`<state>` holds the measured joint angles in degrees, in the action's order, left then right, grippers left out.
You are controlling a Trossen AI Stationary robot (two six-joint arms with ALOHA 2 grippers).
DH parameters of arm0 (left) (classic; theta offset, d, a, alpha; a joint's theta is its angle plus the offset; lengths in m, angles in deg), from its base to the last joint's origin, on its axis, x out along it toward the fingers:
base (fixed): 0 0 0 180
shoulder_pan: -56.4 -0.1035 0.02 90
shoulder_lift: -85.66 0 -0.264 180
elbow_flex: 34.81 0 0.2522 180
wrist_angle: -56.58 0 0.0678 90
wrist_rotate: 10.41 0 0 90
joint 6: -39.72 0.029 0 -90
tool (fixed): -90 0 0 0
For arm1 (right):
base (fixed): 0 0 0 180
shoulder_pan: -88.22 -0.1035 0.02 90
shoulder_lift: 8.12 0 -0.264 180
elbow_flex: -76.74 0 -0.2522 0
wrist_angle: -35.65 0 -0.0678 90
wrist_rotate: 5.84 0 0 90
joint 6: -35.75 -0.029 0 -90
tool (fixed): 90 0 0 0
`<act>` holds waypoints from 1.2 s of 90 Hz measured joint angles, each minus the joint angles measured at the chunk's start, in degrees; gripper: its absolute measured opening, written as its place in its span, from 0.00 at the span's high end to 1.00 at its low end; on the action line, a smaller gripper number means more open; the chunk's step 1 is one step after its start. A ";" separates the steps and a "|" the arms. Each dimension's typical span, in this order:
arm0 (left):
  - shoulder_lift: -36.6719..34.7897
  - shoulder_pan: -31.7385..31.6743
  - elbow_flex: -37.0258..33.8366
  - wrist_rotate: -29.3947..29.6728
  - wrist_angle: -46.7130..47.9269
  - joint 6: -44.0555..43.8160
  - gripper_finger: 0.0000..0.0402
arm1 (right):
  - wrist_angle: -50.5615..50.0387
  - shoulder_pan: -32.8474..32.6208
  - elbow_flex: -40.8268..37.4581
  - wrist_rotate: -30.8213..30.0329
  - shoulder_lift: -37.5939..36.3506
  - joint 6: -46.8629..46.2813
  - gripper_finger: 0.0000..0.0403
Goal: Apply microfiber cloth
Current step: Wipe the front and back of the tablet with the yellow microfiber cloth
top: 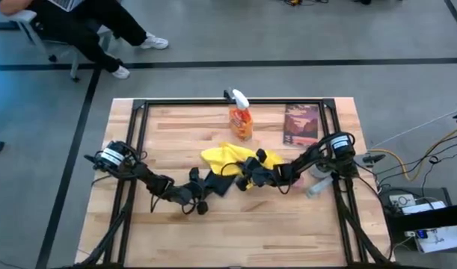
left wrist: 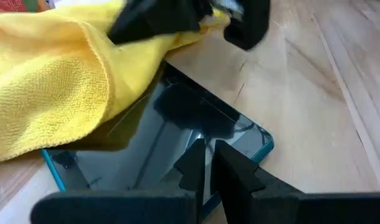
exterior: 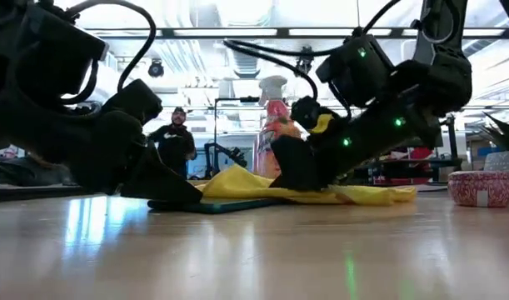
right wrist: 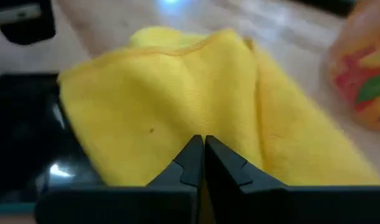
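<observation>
A wooden counter (top: 176, 232) w/ a black frame is seen from above; bare wood is left along its near edge. The microfiber cloth (top: 227, 157) lies crumpled at centre, draped over one end of a black tablet (left wrist: 177, 143); the tablet's teal-edged corner is left uncovered. The right tool (right wrist: 204, 155) is pressed on the cloth, fingers narrowed to touching. The left tool (left wrist: 206, 163) is held over the bare glass, nearly closed, empty. An orange spray bottle (top: 241, 119) stands just behind the cloth.

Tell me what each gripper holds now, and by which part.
The right gripper is shut on the bright yellow microfiber cloth, at its near fold. The left gripper is shut, pressing the black tablet, holding nothing.
</observation>
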<state>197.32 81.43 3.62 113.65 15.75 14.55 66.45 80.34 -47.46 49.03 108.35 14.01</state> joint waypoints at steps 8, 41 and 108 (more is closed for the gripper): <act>0.02 0.02 0.00 -0.17 -0.27 0.00 0.95 | 0.86 -0.15 0.39 -0.46 1.46 -1.79 1.00; 0.00 0.07 0.07 -0.52 -0.31 -0.02 0.95 | 1.25 -4.14 6.00 5.04 3.53 2.51 1.00; -26.96 0.80 -3.72 -4.25 33.12 1.52 0.95 | -7.94 -6.75 11.28 8.08 3.40 3.72 1.00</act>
<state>170.35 82.23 -0.10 109.41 48.87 16.07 58.51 73.58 -36.18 57.11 111.75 17.73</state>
